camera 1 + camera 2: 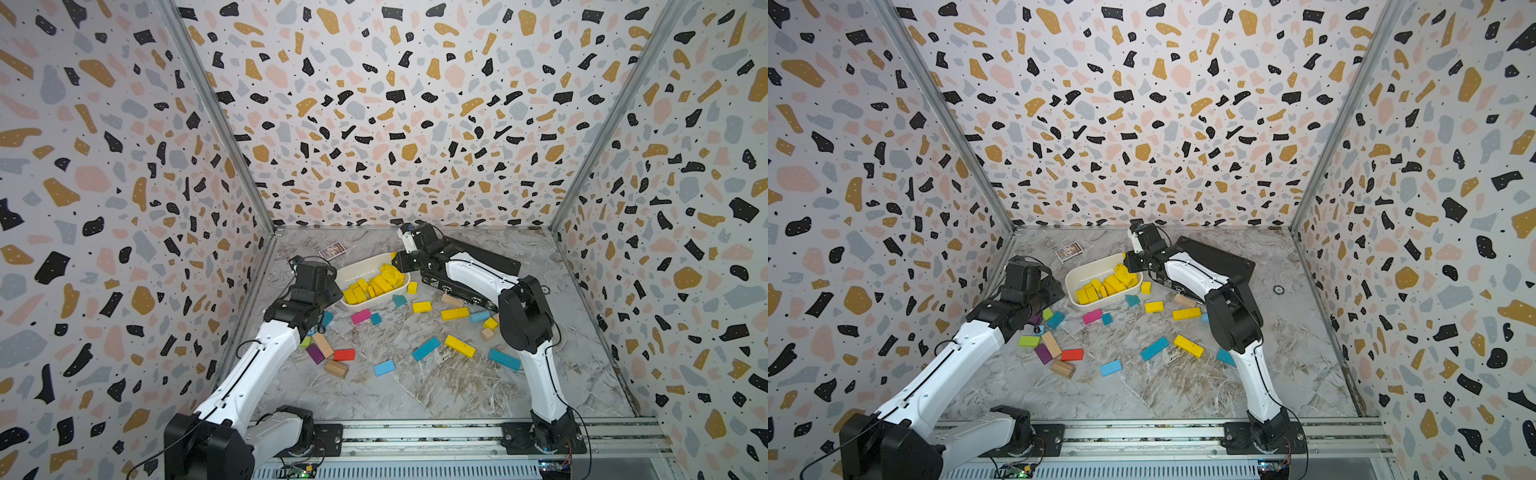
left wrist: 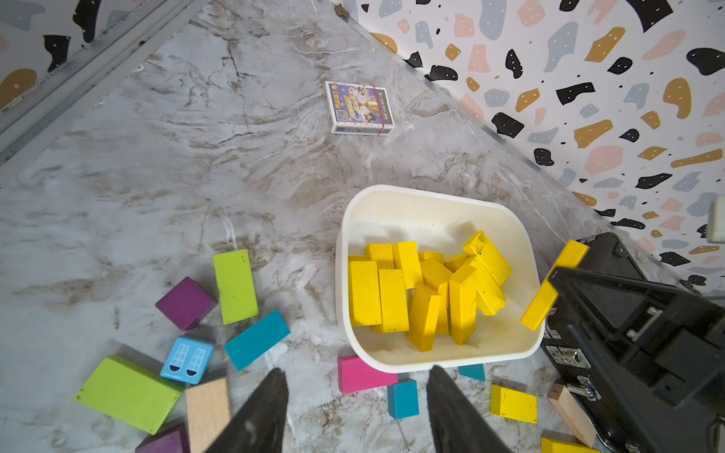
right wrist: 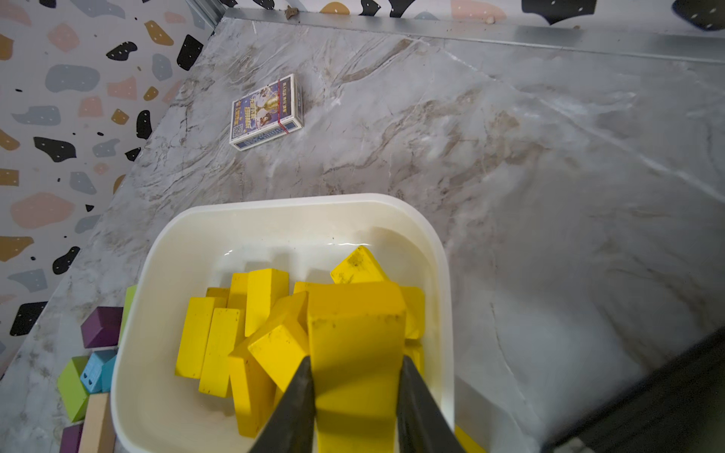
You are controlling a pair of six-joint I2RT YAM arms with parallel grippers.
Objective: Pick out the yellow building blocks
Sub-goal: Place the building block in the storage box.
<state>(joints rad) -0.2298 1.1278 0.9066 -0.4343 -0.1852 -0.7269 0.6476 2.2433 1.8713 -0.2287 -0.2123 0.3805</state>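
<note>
We find the white bin (image 2: 340, 274) on the counter (image 2: 196, 157) holding a heap of yellow building blocks (image 2: 392, 290). The right tool (image 3: 355, 364) is clenched on a yellow bar (image 3: 355, 313) above the bin's heap. The left tool (image 2: 357, 372) stands released and empty beside the bin. Several loose yellow blocks (image 1: 459, 345) lie on the counter among other colours.

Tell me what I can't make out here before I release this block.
- Held block: near end, right wrist view, cut off by the frame edge and right gripper.
- Bin: lowest blocks, every view, buried under the pile.
- Left gripper: both top views, hidden by its own wrist.
- Card box print: top views, too small.
</note>
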